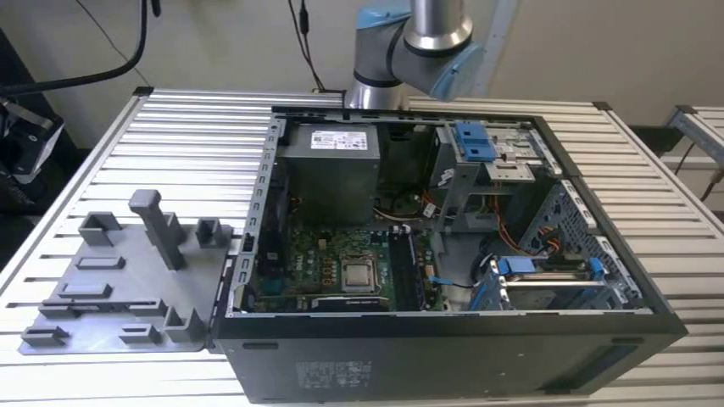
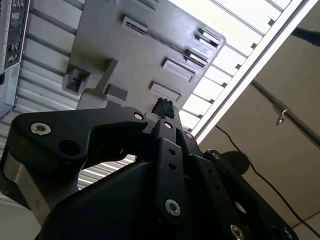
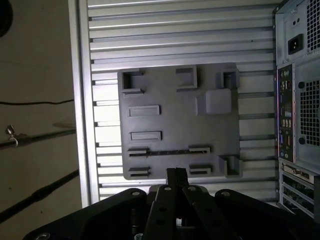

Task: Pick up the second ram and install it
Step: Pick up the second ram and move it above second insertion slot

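Log black two-finger gripper point(image 3: 176, 174) in the first wrist view, and the same gripper point(image 2: 163, 106) in the second wrist view. Read the fingertips as pressed together, with nothing gripped between them.

Find flat grey plastic tray with raised blocks point(image 3: 175, 125) straight ahead of the fingertips and apart from them, lying on slatted aluminium table point(image 3: 175, 35).

Pick out thin, narrow, dark circuit-board stick, taken for the second ram point(image 3: 169, 152), seen edge-on. Place it between two low grey holder blocks in the tray, one row beyond the row closest to the fingertips. See no contact between it and the gripper. Note the closest pair of grey holder blocks point(image 3: 139, 172) with no such strip between them.

In the exterior view, locate open black desktop computer case point(image 1: 453, 348) beside the tray point(image 1: 114, 280), with green motherboard point(image 1: 317, 263) and long black memory slots point(image 1: 404, 270) inside. Cannot tell whether any stick sits in those slots. In the first wrist view, place the case's rear panel well off to the side of the fingers.

Judge progress as early. Gripper is lined up over the tray, pick-up not yet made. Count as outstanding the grasp on the second ram, the carry to the case and the seating in a slot.
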`<state>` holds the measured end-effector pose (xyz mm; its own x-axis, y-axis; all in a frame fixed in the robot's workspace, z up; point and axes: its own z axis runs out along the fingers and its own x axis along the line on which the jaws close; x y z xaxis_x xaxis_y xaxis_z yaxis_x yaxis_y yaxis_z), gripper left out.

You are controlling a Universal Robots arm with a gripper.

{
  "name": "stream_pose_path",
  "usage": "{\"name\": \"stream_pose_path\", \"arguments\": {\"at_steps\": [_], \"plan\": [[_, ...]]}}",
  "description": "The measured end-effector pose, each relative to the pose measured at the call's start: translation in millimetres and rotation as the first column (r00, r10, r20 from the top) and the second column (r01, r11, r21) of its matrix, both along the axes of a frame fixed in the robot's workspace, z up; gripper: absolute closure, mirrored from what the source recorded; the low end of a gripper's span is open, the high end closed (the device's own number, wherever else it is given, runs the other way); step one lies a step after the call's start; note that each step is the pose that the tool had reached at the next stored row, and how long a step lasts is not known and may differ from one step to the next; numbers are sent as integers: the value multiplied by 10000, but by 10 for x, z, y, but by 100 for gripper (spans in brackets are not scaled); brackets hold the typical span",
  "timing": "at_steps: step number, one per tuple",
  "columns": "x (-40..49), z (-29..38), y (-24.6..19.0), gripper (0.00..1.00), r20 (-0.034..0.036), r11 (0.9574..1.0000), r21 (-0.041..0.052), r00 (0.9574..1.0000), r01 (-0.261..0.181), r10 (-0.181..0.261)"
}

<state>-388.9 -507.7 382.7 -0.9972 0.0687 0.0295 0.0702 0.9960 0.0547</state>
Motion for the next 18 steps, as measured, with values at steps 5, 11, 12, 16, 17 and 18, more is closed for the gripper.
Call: {"name": "stream_pose_path", "arguments": {"at_steps": [5, 11, 12, 16, 17, 18], "plan": [[0, -1, 0, 89, 1, 10000, 1, 10000, -67, 67], [0, -1, -1, 89, 1, 9986, 0, 9986, -525, 525], [0, 0, -1, 89, 0, 9981, 0, 9981, -609, 609], [0, 0, 0, 89, 0, 9953, -2, 9953, -970, 970], [0, -1, 0, 89, 0, 9942, -4, 9942, -1075, 1075], [0, -1, 0, 89, 0, 9930, -6, 9930, -1177, 1177]]}}
